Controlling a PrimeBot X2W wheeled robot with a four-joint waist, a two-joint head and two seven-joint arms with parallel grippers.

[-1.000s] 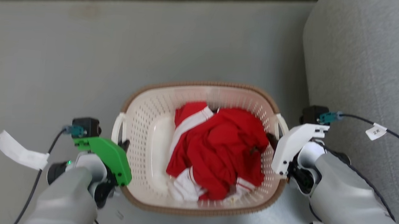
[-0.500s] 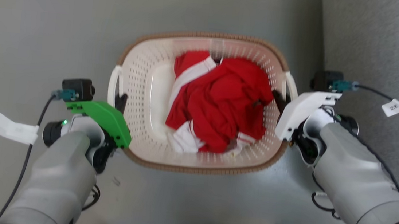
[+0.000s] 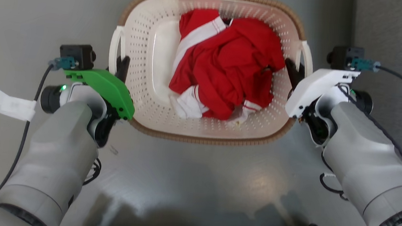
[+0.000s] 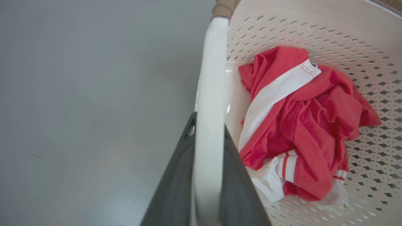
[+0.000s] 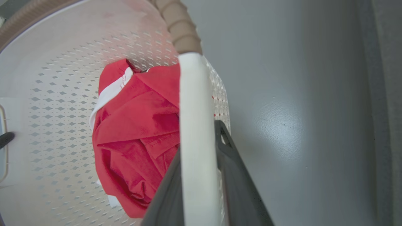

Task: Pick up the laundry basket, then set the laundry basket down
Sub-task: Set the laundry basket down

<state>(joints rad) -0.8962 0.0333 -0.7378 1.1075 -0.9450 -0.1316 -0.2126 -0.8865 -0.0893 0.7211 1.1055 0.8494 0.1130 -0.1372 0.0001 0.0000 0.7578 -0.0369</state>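
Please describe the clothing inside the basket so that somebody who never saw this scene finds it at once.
Over the grey floor, the left tool and the right tool hold the laundry basket, cream-white with a brown rim. Inside lies a crumpled red garment with white bands. Its bright red stands out from the pale plastic around it.

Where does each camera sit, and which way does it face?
Head view: on the head, looking down into the laundry basket; both forearms, left gripper and right gripper show.
Left wrist view: on the left wrist, along its own fingers, clamped on the left handle.
Right wrist view: likewise, fingers on the right handle.
Shared by both wrist views: the red clothes.
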